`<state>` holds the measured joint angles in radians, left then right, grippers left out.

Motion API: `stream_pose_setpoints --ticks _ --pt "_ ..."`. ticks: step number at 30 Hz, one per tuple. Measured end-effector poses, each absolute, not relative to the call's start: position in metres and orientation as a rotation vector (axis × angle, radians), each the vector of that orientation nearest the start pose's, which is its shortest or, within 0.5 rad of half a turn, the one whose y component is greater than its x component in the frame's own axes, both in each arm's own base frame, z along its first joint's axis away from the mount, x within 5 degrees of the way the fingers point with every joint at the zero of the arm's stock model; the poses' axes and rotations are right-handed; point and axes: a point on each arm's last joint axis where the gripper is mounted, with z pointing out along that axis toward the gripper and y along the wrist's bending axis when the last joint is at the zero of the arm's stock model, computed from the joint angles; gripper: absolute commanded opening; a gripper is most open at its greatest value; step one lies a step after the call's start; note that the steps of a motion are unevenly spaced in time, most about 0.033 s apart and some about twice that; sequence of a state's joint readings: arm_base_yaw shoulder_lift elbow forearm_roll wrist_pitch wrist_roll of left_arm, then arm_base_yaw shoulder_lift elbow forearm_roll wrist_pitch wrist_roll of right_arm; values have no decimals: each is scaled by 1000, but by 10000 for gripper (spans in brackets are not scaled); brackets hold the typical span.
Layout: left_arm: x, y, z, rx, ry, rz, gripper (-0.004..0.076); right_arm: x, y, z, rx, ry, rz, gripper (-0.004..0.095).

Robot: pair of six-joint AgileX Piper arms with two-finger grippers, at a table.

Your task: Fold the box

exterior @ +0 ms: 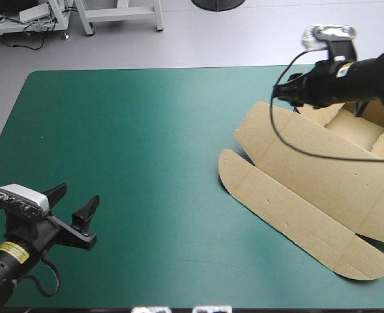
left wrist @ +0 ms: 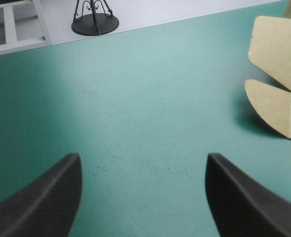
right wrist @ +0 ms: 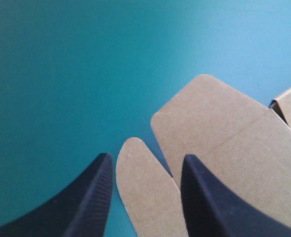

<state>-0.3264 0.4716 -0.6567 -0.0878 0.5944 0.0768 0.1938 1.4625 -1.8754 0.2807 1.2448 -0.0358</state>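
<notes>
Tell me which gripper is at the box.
The right gripper: it is open at a rounded flap of the box. The left gripper is over bare teal-green cover, far from it.

Place: you were working in what looked like a robotics lab.
Bench: your table (exterior: 133, 150) had a plain teal-green cover.
Floor: bare grey floor (exterior: 211, 42) lay beyond its far edge.
Fittings: a white metal frame (exterior: 121, 14), loose cables (exterior: 15, 38) and a black stand base (left wrist: 95, 23) stood there.

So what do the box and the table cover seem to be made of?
The box: brown board, matte, apparently cardboard; creased fold lines and cut rounded flaps show. The cover: teal-green, matte, perhaps a mat or cloth; faint scuffs, no glare, exact material unclear.
</notes>
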Motion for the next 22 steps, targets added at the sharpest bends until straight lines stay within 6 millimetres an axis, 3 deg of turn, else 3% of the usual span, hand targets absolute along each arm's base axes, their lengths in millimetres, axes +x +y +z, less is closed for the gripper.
stream_pose_setpoints --ticks 4,8,12,22 --pt "82 -32 340 349 1874 -257 500 231 102 501 -373 2239 256 -17" --pt "81 -32 324 345 1871 -256 500 191 106 496 -438 2193 220 -2" --pt "77 -30 312 342 1863 -256 500 162 94 469 -441 2157 215 -2" --pt "69 -28 305 347 1890 -262 496 106 57 355 -459 2082 251 -4"
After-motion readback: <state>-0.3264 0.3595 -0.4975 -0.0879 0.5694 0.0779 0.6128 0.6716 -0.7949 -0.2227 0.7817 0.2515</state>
